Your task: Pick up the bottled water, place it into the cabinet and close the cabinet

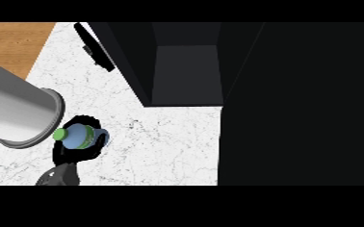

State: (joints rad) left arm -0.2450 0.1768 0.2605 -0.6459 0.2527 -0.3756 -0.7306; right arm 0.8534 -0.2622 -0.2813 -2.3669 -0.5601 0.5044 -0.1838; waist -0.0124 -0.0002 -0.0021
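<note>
The bottled water (77, 135), pale blue with a green cap, shows at the lower left over the white marble counter (163, 144). My left hand (70, 155) is shut round it, and black fingers hide part of its body. The grey left forearm (25, 113) comes in from the bottom edge, close to the view. The dark cabinet (186, 72) stands open at the top centre, with a grey floor inside. It lies up and to the right of the bottle. My right hand shows nowhere.
A large black door panel (292, 101) fills the right side of the view. A narrow black door (96, 48) sticks out edge-on at the cabinet's left. The counter ends at the upper left, with wooden floor (21, 43) beyond.
</note>
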